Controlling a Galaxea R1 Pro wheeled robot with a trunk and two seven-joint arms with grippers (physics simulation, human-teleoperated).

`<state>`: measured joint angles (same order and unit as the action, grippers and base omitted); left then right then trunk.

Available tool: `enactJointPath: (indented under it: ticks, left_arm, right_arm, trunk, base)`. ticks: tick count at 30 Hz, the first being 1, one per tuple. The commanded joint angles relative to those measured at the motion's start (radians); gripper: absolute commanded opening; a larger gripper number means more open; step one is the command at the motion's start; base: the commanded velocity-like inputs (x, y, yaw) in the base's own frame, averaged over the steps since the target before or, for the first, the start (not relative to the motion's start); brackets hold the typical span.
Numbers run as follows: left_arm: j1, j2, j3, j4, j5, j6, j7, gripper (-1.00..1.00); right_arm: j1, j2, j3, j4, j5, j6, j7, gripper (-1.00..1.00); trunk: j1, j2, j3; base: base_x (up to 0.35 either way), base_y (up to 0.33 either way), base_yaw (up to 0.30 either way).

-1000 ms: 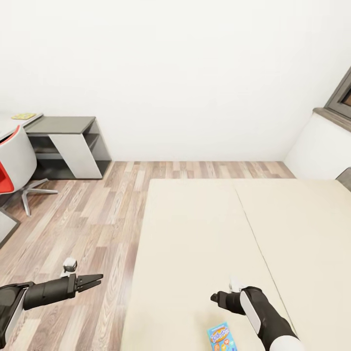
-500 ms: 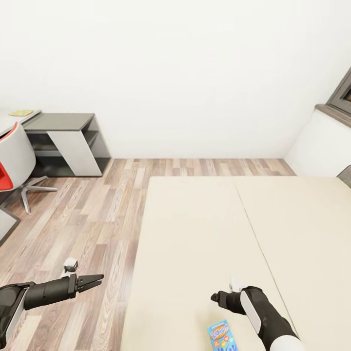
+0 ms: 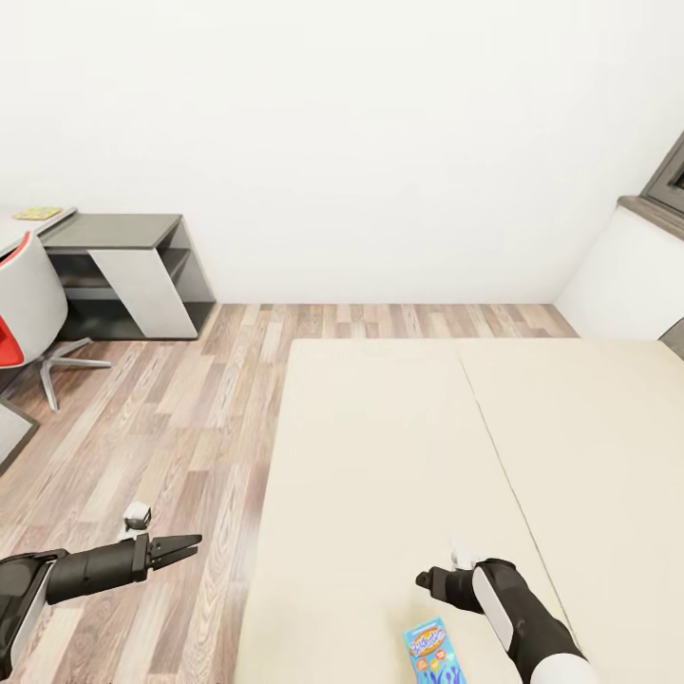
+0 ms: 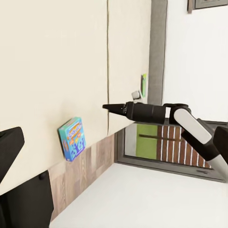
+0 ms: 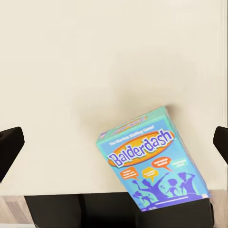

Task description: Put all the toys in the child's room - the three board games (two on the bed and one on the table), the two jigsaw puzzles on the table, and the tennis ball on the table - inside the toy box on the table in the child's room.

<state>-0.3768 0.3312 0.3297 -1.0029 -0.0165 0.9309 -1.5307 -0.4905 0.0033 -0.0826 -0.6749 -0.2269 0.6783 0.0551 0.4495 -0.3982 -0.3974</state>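
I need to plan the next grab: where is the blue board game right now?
In the head view the blue board game lies flat on the bed near its near edge, just below the right gripper.

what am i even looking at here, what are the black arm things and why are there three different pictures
It is a simulated two-armed robot on wheels in a child's room. The big picture comes from a camera on its head, looking down over both arms. The other two come from cameras near each wrist.

The left gripper hangs over the wood floor with its jaws shut. The right gripper is over the beige bed; its wrist view has the jaws wide apart, holding nothing.

On the bed lies a blue board game, titled Balderdash, flat and just below the right gripper. In the head view's far left stand a grey cabinet and a chair.
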Motion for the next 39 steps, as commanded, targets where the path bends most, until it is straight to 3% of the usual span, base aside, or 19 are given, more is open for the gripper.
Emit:
enactJointPath:
  ticks: [1,14,39]
  left_arm:
    - [-0.001,0.000,0.000,0.000,-0.002,0.011,-0.005,1.00]
    - [-0.001,0.000,-0.002,0.000,-0.002,0.011,-0.004,1.00]
    - [-0.001,0.000,-0.002,0.000,-0.002,0.011,-0.001,1.00]
  right_arm:
    - [0.000,-0.003,-0.003,-0.001,0.002,0.005,0.005,1.00]
    - [0.000,-0.025,-0.004,0.001,0.001,-0.019,0.005,1.00]
    - [0.000,-0.028,-0.003,0.003,0.001,-0.044,0.005,1.00]
  trunk:
    - [0.000,-0.002,-0.003]
    - [0.000,-0.002,-0.019]
    - [0.000,-0.002,-0.049]
  base:
    - [0.000,0.000,0.000]
    - [0.000,0.000,0.000]
    - [0.000,0.000,0.000]
